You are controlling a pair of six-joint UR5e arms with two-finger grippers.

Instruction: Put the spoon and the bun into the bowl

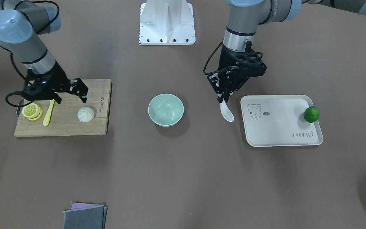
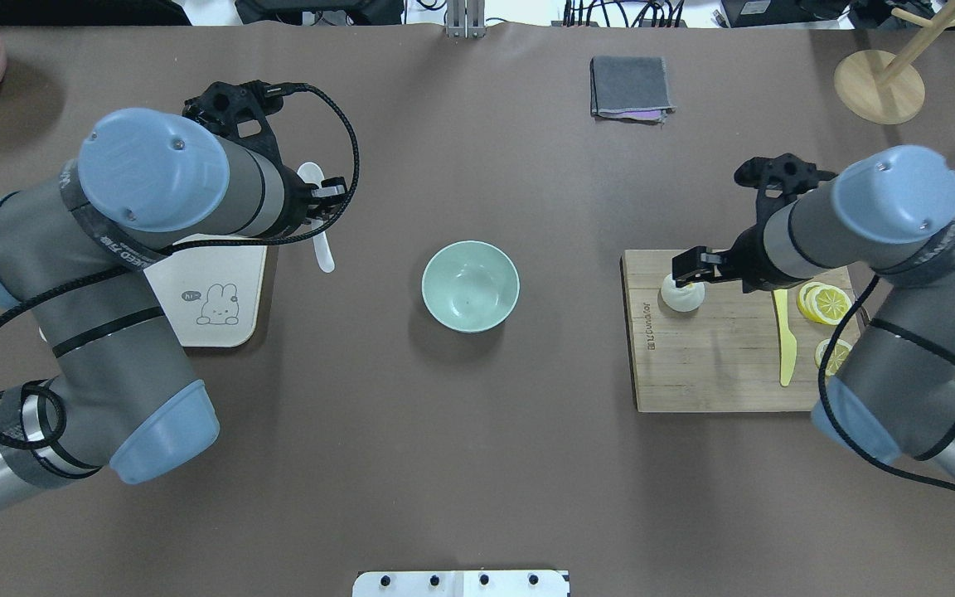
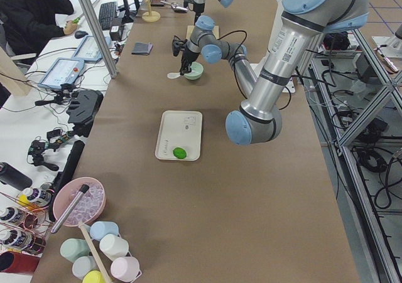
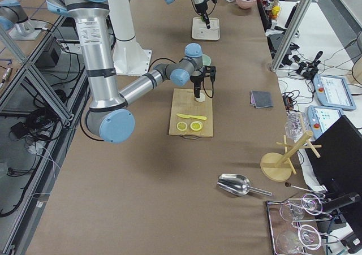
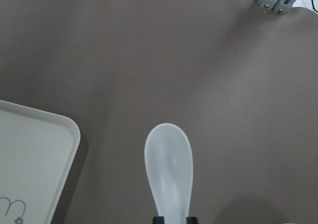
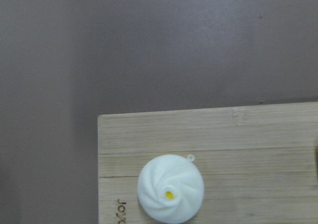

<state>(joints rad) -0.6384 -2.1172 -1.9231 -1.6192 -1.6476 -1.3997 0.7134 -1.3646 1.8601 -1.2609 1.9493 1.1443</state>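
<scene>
One spoon (image 1: 227, 114), one bun (image 1: 86, 114), one bowl (image 1: 167, 111) (one lime (image 1: 311, 114)).

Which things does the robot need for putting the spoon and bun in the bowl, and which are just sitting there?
For the job: spoon, bun, mint-green bowl.

Just lying about: lime, white tray, wooden board, lemon slices, yellow knife, grey cloth.

- "rabbit", in script, printed on the white tray (image 1: 281, 127)
- engraved letters beginning "joy" on the wooden cutting board (image 6: 223, 134); the rest unreadable
</scene>
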